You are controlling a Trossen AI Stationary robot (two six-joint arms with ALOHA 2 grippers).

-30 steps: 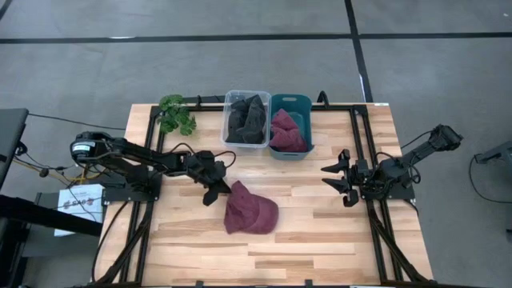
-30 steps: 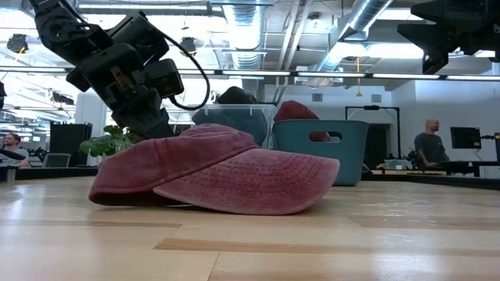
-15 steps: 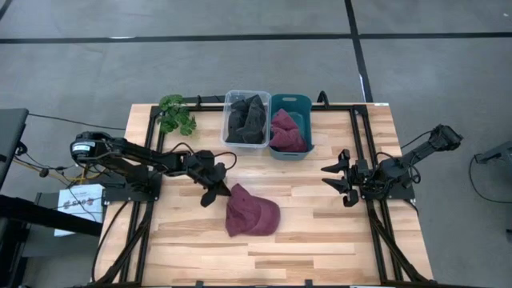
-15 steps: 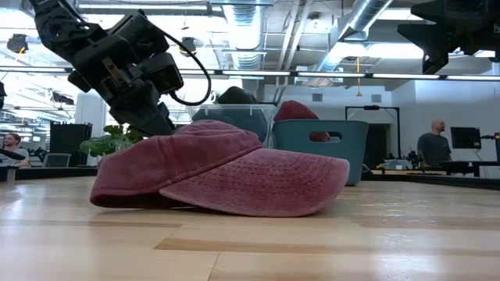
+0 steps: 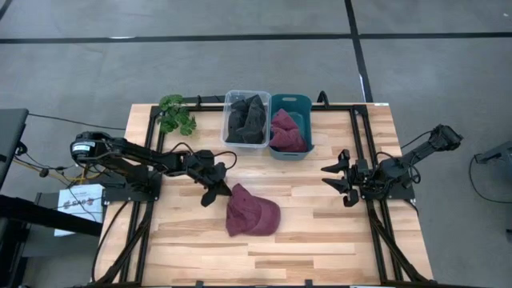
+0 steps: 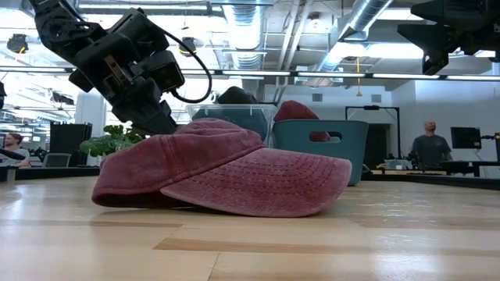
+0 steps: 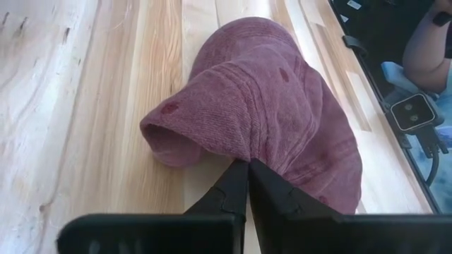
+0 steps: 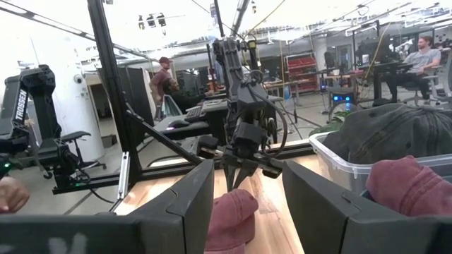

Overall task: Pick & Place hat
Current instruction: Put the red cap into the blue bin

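Red hat (image 5: 252, 214) sits on the wood table (image 5: 320, 232) near the middle when you look from up high, w/ the left gripper (image 5: 218, 193) right at its edge on the side facing the left arm. You can see the jaws there are pressed together on a bit of hat cloth. Behind it are 2 bins by the far edge: a clear bin (image 5: 246, 118) w/ dark hats and a teal bin (image 5: 290, 125) w/ red hats, touching side by side. A green plant (image 5: 176, 114) sits at the far left corner. Your right gripper (image 5: 342, 179) waits over the right side of the table, well apart from the hat, jaws part open. From the low view, the hat (image 6: 219, 168) lies on the table w/ its brim toward the camera, and the left gripper (image 6: 160, 123) comes down onto the back of it. The clear bin (image 6: 234, 117) & teal bin (image 6: 320, 144) show behind. In the left wrist view, you see the two dark fingers (image 7: 236, 185) shut tight, pinching a fold of the hat (image 7: 268, 113) so the cloth is pulled up in a little ridge. In the right wrist view, the right fingers (image 8: 189, 201) stand partly apart, and far off you see the left gripper (image 8: 240, 176) on the hat (image 8: 232, 215).
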